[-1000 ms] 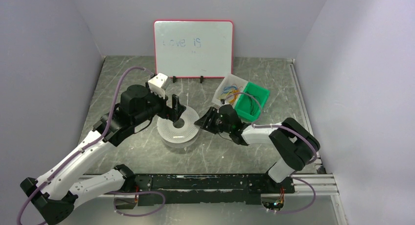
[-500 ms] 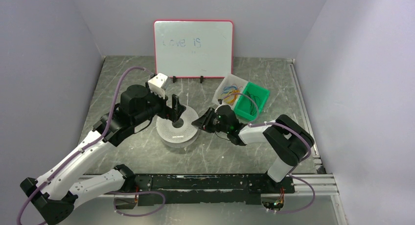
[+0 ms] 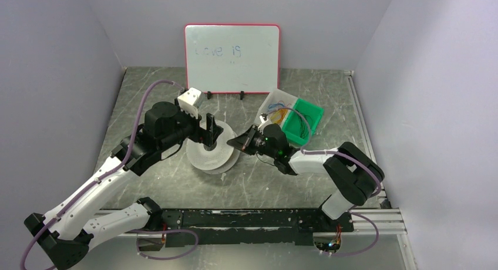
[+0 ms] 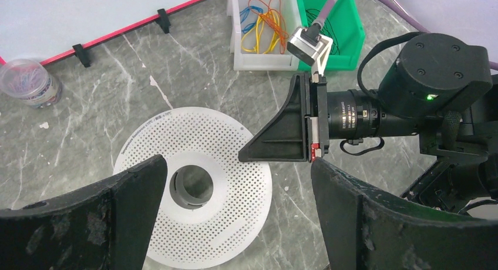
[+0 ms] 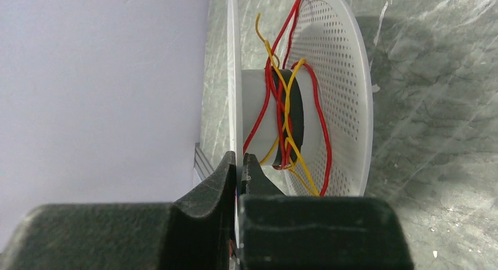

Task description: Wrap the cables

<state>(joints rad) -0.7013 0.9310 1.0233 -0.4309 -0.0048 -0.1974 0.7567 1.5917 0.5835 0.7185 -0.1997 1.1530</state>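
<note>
From above: a white spool (image 3: 207, 158) full of small holes, on the grey table (image 3: 176, 188). Left gripper (image 3: 210, 135) right over the spool's middle hole. Right gripper (image 3: 234, 144) at the spool's right edge, pinched onto the rim. Behind the spool and to its right, a white bin (image 3: 271, 98) with loose cables (image 3: 277, 111) inside, and a green bin (image 3: 310, 112) touching it. Whiteboard (image 3: 232, 57) standing well behind the spool.

From the left wrist: two black fingers (image 4: 88, 217) spread wide apart, holding nothing, with the spool (image 4: 235, 182) lying below them. Right gripper (image 4: 249, 152) touching the spool's right rim. Past the spool, the white bin (image 4: 258, 61) holding thin orange-yellow and blue cables (image 4: 267, 26), with the green bin (image 4: 346, 35) just beside it. Small clear tub (image 4: 29, 82) behind the spool on the left.

From the right wrist: right gripper (image 5: 238, 164) squeezed tight on the spool's thin near disc (image 5: 232, 76). Red and yellow cables (image 5: 285, 123) looped loosely round the spool's white core, crossing over a black band (image 5: 296, 105) there. Wound in messy turns, not neat ones.
</note>
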